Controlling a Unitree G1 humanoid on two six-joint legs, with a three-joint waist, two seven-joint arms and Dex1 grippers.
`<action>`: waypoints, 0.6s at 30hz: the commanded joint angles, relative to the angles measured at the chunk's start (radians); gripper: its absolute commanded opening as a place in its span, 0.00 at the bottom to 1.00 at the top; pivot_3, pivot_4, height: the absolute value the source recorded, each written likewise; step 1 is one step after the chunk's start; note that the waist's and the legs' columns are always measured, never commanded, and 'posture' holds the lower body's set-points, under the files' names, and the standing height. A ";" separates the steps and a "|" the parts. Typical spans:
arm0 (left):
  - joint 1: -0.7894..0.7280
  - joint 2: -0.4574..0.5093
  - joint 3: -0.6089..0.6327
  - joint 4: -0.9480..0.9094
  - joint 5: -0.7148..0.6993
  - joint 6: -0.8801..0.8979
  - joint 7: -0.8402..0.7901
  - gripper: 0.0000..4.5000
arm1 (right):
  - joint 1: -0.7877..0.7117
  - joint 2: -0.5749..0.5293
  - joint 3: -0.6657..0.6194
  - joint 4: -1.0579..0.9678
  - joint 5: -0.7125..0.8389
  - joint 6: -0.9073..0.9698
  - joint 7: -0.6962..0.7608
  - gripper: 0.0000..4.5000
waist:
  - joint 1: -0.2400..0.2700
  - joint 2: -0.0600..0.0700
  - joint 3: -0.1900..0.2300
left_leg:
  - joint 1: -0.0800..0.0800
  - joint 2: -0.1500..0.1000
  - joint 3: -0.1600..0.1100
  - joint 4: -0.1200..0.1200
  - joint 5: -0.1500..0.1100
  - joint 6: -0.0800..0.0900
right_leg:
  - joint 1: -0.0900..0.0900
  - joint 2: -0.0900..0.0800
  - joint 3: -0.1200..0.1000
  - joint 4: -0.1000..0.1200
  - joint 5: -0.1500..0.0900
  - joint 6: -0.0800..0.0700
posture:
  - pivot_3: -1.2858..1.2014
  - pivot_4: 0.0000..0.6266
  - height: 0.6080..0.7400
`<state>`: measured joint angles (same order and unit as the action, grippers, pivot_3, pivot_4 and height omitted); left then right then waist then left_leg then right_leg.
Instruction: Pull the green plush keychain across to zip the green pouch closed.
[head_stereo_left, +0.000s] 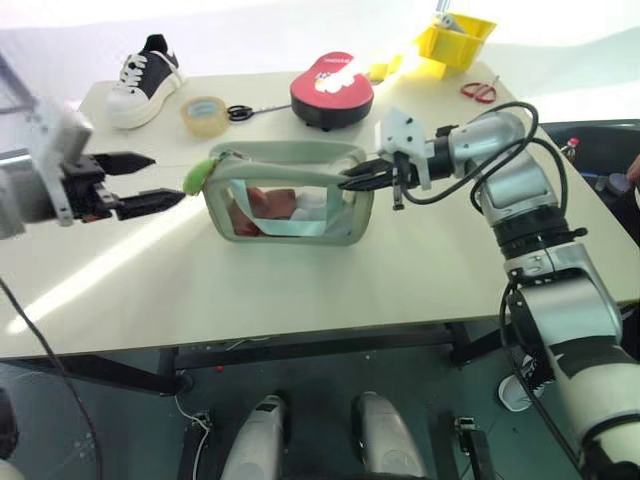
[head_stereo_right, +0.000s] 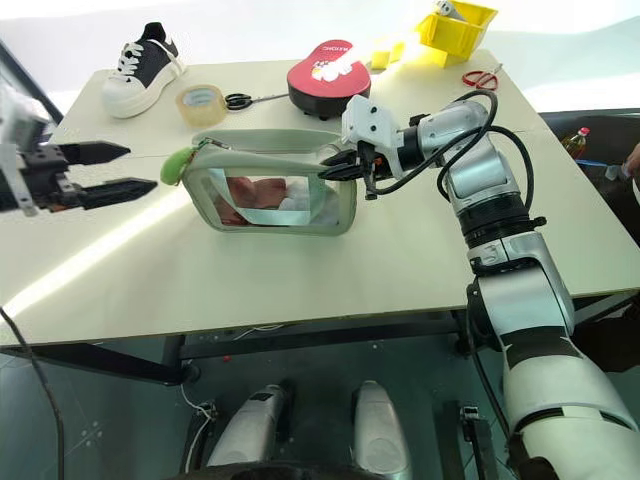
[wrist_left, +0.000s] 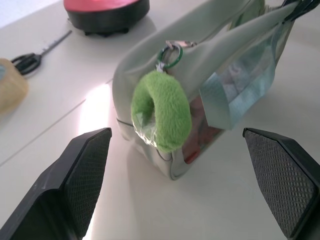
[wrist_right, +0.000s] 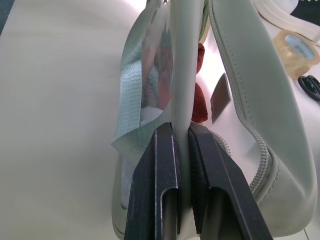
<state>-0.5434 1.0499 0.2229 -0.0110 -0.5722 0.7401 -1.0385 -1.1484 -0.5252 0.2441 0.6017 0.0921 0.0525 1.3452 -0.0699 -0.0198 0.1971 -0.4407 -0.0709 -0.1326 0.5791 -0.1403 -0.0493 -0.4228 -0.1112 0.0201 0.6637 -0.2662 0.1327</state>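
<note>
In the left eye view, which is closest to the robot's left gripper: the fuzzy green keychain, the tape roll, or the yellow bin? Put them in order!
From the left gripper:
1. Green plush keychain, just past the fingertips, at the green pouch's near end.
2. Tape roll, farther back on the table, beside the scissors.
3. Yellow bin, at the far corner on the right-arm side.

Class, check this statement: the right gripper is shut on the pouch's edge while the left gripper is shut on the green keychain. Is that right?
Not quite. The left gripper is open and apart from the keychain, as the left wrist view shows. The right gripper is indeed shut on the pouch edge.
</note>
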 joint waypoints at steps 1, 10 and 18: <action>-0.019 -0.030 -0.024 0.018 0.066 -0.080 0.042 1.00 | -0.019 0.009 -0.024 -0.016 -0.001 0.004 -0.017 0.01 | 0.000 0.000 0.000 | 0.000 0.000 0.000 0.000 0.000 0.000 | 0.000 0.000 0.000 0.000 0.000 0.000 | 0.52 0.24 1.00; -0.119 -0.139 -0.087 0.159 0.174 -0.194 0.104 0.94 | -0.016 0.010 -0.029 -0.032 -0.001 0.019 -0.036 0.00 | 0.000 0.000 0.000 | 0.000 0.000 0.000 0.000 0.000 0.000 | 0.000 0.000 0.000 0.000 0.000 0.000 | 0.52 0.24 1.00; -0.193 -0.138 -0.060 0.151 0.115 -0.140 0.033 0.12 | -0.010 0.005 -0.028 -0.050 0.000 0.032 -0.037 0.00 | 0.001 0.000 0.000 | 0.000 0.000 0.000 0.000 0.000 0.000 | 0.000 0.000 0.000 0.000 0.000 0.000 | 0.52 0.24 1.00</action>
<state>-0.7045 0.8935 0.1328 0.1784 -0.4258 0.5843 -0.9834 -1.1477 -0.5204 0.2390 0.5830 0.0891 0.0831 1.3119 -0.0689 -0.0200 0.1969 -0.4408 -0.0710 -0.1329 0.5795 -0.1402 -0.0494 -0.4227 -0.1107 0.0201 0.6641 -0.2661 0.1327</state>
